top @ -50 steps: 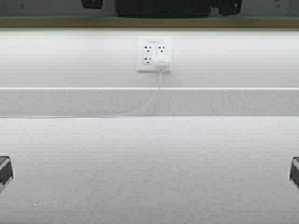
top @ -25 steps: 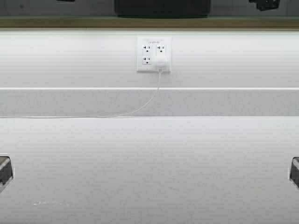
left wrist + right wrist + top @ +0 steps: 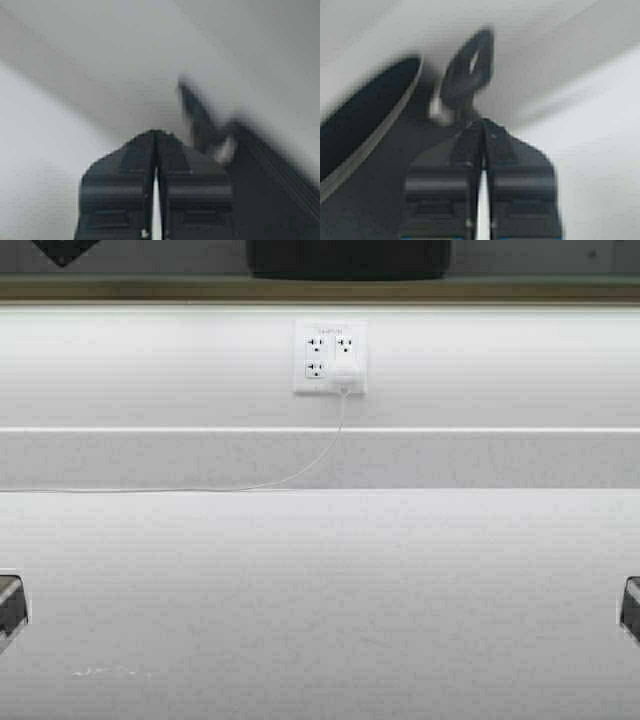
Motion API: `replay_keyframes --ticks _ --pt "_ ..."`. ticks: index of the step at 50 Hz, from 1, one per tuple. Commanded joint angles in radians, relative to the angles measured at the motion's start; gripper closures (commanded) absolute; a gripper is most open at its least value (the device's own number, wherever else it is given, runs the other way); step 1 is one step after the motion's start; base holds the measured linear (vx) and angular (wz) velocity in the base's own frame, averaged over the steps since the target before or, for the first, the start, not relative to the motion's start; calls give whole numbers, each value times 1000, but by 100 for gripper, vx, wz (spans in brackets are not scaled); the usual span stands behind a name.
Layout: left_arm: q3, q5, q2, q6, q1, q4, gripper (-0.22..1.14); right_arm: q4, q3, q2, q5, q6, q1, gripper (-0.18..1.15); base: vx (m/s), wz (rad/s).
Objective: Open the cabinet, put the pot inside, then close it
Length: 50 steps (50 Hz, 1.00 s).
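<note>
High view: a pale grey, speckled tabletop [image 3: 320, 600] fills the lower half, running back to a white wall. On that wall sits a white square outlet plate [image 3: 331, 356] with a white plug in its lower right socket, and a thin white cord [image 3: 300, 472] trails down from it and off along the back of the tabletop toward the left. Above the wall runs the beige underside edge of the cabinet [image 3: 320, 288]. Over that edge, at the very top, the base of the wide dark navy-black cooking pot [image 3: 348, 258] shows as a dark band in the middle. A dark pointed shape pokes in at the top left corner. Compared with half a second ago, the dark piece that showed at the top right has gone from view, and this shape at the top left is larger. The pot's band, outlet and cord sit where they were.

Left wrist view: the left end effector [image 3: 156, 137] is black, its two fingers pressed together with only a sliver of light between them. Just beside its tip lies the pot's black loop handle [image 3: 196, 117] and silver bracket, with the dark pot wall behind. The view is too blurred to tell if they touch.

Right wrist view: the right end effector [image 3: 482, 125] likewise has its fingers pressed together, its tip right at the pot's other loop handle [image 3: 470, 70]. The pot's pale rim curves away beside it.
</note>
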Motion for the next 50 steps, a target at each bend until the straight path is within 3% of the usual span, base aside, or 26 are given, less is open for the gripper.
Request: replay_keyframes --ticks 1,3,7,27,50 --pt "-3 149 -35 209 -40 5 90 0 18 -37 49 -169 61 93 -5 1" --pt "-3 190 -35 293 -54 5 84 2 26 -35 63 -213 74 88 -6 1" --pt "-2 212 -37 354 -72 -21 87 12 43 -31 80 -244 86 87 -8 1" --pt "-9 250 -35 383 -74 -28 89 -18 54 -71 207 -242 84 89 -16 4" --pt "-18 273 -44 374 -75 -28 89 -52 87 -115 236 -242 84 89 -25 4"
